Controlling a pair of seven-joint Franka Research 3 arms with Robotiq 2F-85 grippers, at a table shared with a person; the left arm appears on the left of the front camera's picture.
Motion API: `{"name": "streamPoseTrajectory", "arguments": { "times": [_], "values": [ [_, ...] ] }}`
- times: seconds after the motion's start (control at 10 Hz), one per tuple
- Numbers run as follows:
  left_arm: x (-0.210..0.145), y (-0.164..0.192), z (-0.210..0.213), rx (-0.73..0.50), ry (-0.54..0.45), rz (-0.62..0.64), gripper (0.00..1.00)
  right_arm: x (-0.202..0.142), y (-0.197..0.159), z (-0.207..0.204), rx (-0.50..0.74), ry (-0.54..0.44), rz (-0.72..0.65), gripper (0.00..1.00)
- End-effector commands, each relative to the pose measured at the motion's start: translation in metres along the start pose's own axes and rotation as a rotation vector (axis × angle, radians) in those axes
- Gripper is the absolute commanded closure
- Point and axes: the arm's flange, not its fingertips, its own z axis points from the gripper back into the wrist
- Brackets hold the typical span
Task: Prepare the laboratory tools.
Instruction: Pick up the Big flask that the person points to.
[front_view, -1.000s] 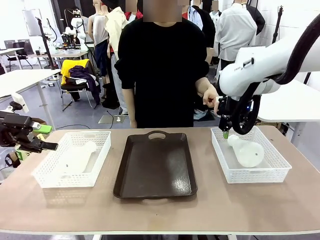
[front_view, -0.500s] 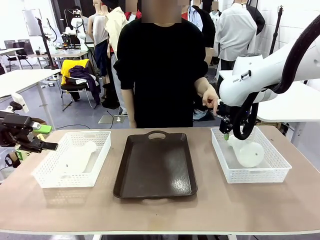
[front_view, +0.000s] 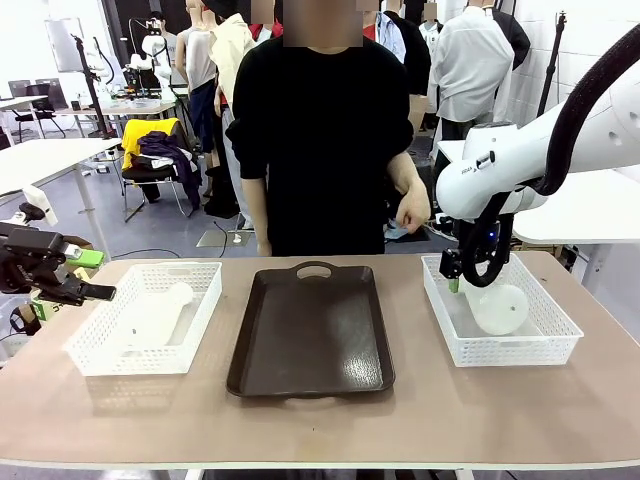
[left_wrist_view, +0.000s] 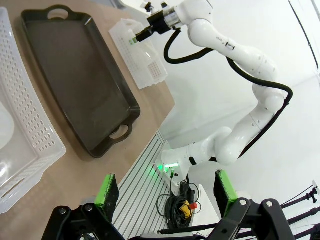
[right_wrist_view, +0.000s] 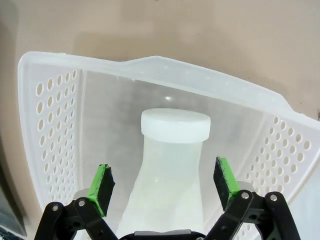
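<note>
I see the bench running across the front view, with a person in black standing at its far side. A dark brown tray sits in the middle, between a white mesh left basket and a right basket. Each basket holds one frosted flask lying on its side: the left flask and the right flask, both with necks towards the far side. My right tool is wide, its pads either side of the right flask's neck just below the cap, apparently not touching. My left tool hangs wide and empty high over the bench by the left basket's outer rim.
</note>
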Motion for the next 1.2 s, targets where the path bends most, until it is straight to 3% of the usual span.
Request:
{"name": "streamPoseTrajectory", "arguments": {
  "times": [0.0, 0.1, 0.2, 0.6, 0.7, 1.1],
  "values": [
    [0.001, -0.001, 0.001, -0.007, -0.007, -0.009, 0.00, 0.009, -0.002, 0.003, 0.013, 0.012, -0.010, 0.00],
    [0.001, -0.001, 0.001, -0.007, -0.007, -0.009, 0.00, 0.009, -0.002, 0.002, 0.013, 0.021, -0.009, 0.00],
    [0.001, -0.001, 0.001, -0.007, -0.007, -0.009, 0.00, 0.009, -0.003, 0.002, 0.009, 0.028, -0.009, 0.14],
    [0.001, -0.001, 0.001, -0.007, -0.007, -0.009, 0.00, 0.010, -0.003, -0.002, 0.018, 0.057, -0.024, 0.86],
    [0.001, -0.001, 0.001, -0.007, -0.007, -0.009, 0.00, 0.011, -0.002, -0.008, 0.031, 0.074, -0.022, 1.00],
    [0.001, -0.001, 0.001, -0.007, -0.007, -0.009, 0.00, 0.008, 0.000, -0.018, 0.051, 0.098, -0.025, 1.00]
  ]
}}
